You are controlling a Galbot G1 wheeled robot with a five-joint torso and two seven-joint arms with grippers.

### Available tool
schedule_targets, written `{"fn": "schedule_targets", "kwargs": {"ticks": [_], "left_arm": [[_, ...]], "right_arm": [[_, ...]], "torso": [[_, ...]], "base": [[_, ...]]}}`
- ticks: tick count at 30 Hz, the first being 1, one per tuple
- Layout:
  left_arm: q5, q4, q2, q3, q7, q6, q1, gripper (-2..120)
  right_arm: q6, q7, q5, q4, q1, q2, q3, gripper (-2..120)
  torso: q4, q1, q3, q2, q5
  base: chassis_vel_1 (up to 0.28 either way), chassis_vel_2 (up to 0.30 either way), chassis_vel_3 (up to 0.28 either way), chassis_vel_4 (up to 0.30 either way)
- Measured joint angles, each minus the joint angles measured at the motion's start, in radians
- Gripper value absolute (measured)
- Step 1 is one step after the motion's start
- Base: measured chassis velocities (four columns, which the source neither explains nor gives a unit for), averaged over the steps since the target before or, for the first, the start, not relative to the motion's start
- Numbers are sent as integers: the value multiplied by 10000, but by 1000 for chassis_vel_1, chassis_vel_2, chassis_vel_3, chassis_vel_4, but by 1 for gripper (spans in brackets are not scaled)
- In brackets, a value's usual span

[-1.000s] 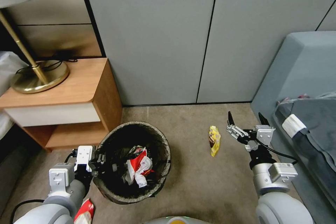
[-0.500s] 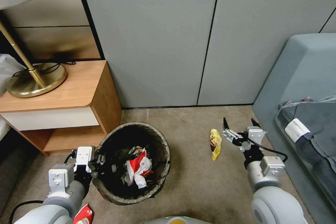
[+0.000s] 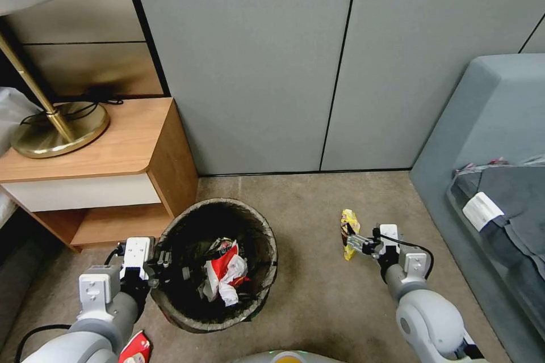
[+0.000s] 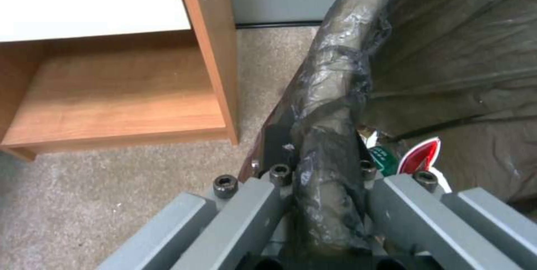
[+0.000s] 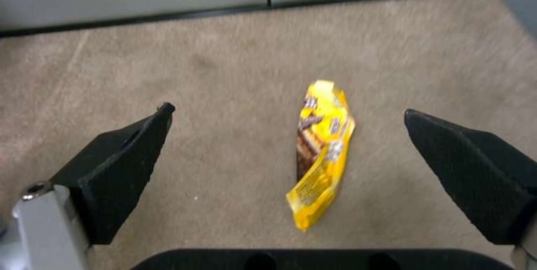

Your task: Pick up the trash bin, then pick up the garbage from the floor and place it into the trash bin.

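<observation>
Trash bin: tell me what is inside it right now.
Inside the trash bin, on the dark bag liner, lies a crumpled red-white wrapper with white paper and a green-labelled scrap beside it. Whatever is beneath that pile is covered. The left gripper clamps the rim.

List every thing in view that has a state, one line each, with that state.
trash bin: upright, lined, litter inside, rim held
left gripper: shut on the bin rim
right gripper: fingers open, either side of the wrapper
yellow wrapper: lying on the carpet, not gripped
red wrapper: on the floor by the left arm
</observation>
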Motion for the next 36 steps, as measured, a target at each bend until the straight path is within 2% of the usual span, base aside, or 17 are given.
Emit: {"fn": "schedule_targets", "kwargs": {"ticks": [12, 18, 36], "left_arm": [[10, 0, -38, 54, -2, 0, 35, 1], [21, 0, -35, 54, -7, 0, 74, 1], [37, 0, -24, 55, -8, 0, 113, 1]], "right_arm": [[-121, 646, 366, -2367, 1571, 349, -727, 100], [92, 954, 301, -3744, 2407, 662, -1038, 100], [771, 1300, 287, -6713, 4101, 1083, -1916, 100]], "torso": [[1, 0, 0, 0, 0], [0, 0, 0, 0, -1], [1, 0, 1, 0, 1]], "base": [[0, 0, 0, 0], [0, 0, 0, 0], [0, 0, 0, 0]]}}
